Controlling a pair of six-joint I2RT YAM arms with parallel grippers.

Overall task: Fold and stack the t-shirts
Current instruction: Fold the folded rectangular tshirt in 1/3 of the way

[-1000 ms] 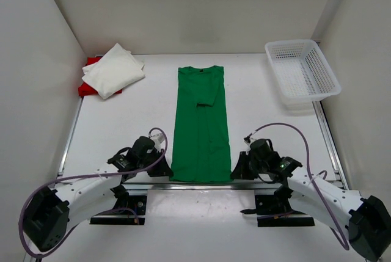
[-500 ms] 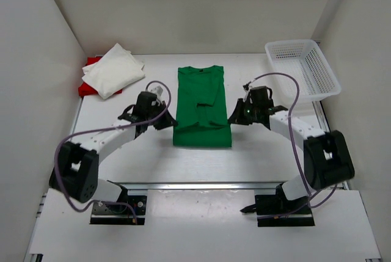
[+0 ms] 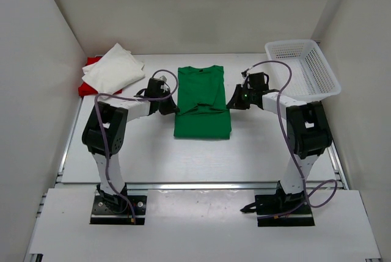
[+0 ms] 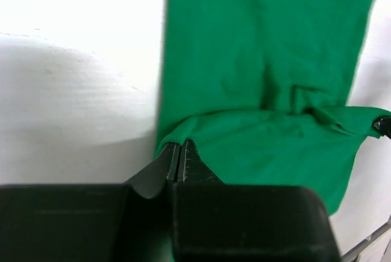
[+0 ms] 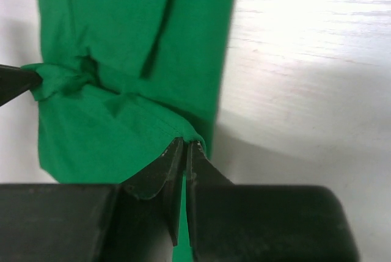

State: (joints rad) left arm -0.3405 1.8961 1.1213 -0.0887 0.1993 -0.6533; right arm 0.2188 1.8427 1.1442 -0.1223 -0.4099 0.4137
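Now the green cloth t-shirt (image 3: 202, 106) lies lengthwise at the middle of the white table (image 3: 263, 146), its near hem doubled up over its body. The left gripper (image 4: 180, 155) is pinched tight on the hem's left corner, and the right gripper (image 5: 184, 149) likewise on the right corner. At the far left, the folded white cloth t-shirt (image 3: 113, 69) rests on the red cloth t-shirt (image 3: 91, 62). 1 white plastic mesh basket (image 3: 302, 69) stands far right.

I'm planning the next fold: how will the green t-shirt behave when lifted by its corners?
Probably floppy: the green t-shirt bunches and wrinkles between the left claw and right claw pinching its corners. Likely light: thin fingertip pinches carry it.
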